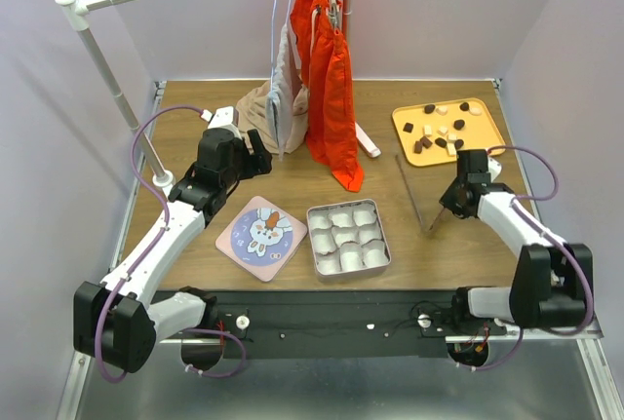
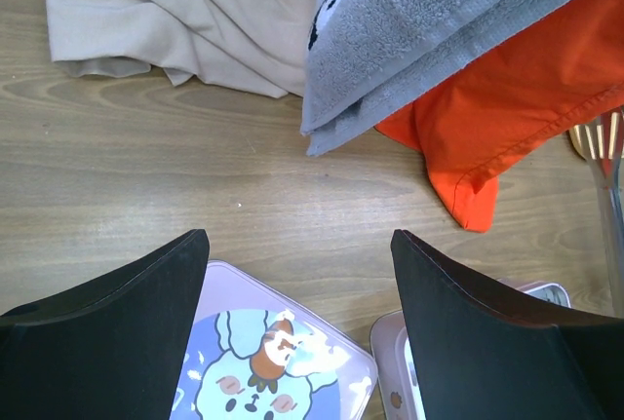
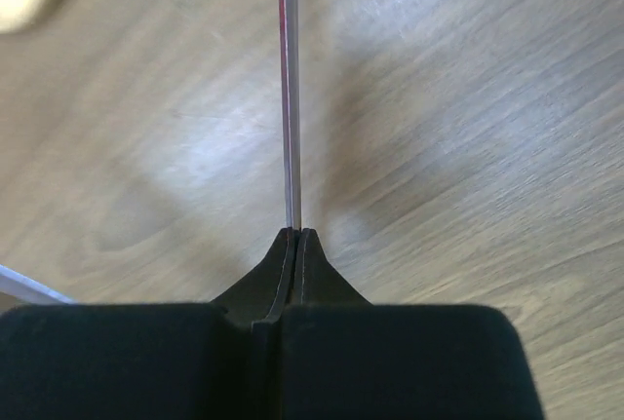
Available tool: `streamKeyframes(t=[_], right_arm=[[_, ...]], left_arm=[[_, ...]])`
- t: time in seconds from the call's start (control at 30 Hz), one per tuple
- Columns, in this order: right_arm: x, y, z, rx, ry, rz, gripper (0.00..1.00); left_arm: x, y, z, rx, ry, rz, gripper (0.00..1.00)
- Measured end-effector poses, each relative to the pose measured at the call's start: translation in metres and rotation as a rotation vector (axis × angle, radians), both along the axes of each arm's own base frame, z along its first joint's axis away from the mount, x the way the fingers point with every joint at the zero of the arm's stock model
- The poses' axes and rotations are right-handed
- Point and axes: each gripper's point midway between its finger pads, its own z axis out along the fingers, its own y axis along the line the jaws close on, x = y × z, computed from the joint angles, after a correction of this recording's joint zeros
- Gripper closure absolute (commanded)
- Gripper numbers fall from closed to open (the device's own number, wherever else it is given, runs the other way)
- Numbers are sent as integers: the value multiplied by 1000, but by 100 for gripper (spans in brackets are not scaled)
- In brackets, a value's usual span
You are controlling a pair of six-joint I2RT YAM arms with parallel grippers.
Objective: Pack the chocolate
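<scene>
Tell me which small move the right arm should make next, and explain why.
Probably lift up a little. The right gripper is shut on the thin silver metal tool, which lies low over the brown wooden table. The dark brown and cream chocolate pieces sit on the flat orange tray beyond it, so the tool must clear the table first.

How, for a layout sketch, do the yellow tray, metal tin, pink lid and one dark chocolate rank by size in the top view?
1. yellow tray and metal tin: look alike, so not ranked
2. pink lid
3. dark chocolate
</scene>
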Motion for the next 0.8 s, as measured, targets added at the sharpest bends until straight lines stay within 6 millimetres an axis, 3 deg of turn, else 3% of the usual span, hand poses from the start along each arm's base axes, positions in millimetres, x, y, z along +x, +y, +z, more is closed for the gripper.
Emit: streamKeyframes(t=[0.13, 0.23, 0.47, 0.6, 0.67, 0.8], right_arm=[[6, -2, 31, 12, -127, -48, 99], [5, -8, 40, 8, -179, -118, 99], [-2, -20, 8, 10, -116, -319, 99], [-6, -22, -12, 5, -57, -372, 11], [-5, -22, -13, 6, -55, -375, 0], [-2, -22, -6, 4, -80, -360, 0]], left_arm=[[0, 0, 0, -4, 0, 1, 15], [0, -1, 1, -6, -1, 0, 15], [-1, -2, 1, -12, 3, -6, 15], [-1, -2, 0, -12, 5, -9, 15], [-2, -2, 0, -12, 5, -9, 15], [-2, -2, 0, -12, 5, -9, 15]])
